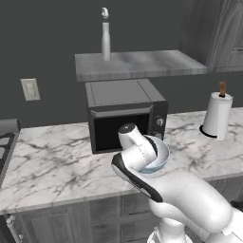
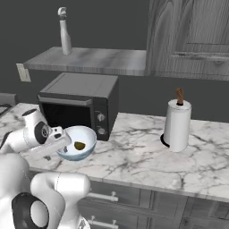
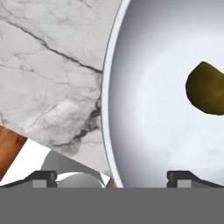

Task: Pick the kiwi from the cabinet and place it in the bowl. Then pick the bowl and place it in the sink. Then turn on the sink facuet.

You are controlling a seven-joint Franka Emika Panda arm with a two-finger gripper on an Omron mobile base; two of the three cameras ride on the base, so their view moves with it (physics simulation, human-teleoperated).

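The bowl [image 2: 85, 139] stands on the marble counter in front of the microwave, white inside and pale blue outside. The kiwi [image 2: 79, 146] lies in the bowl, and in the hand view the kiwi [image 3: 205, 89] sits at the right. My gripper [image 2: 61, 140] is open at the bowl's near-left rim. In the hand view the gripper [image 3: 113, 177] straddles the bowl rim [image 3: 107, 87], one fingertip [image 3: 43, 177] over the counter and the other over the inside. The hand hides most of the bowl [image 1: 161, 159] in the left base view. The cabinet shelf [image 1: 142, 64] hangs above. The sink and faucet are out of view.
A microwave [image 1: 126, 114] stands right behind the bowl under the shelf. A tall white bottle [image 1: 105, 40] is on the shelf's left end. A paper towel roll [image 2: 177, 125] stands to the right on the counter [image 1: 52, 161]. A stove edge [image 1: 5, 142] lies far left.
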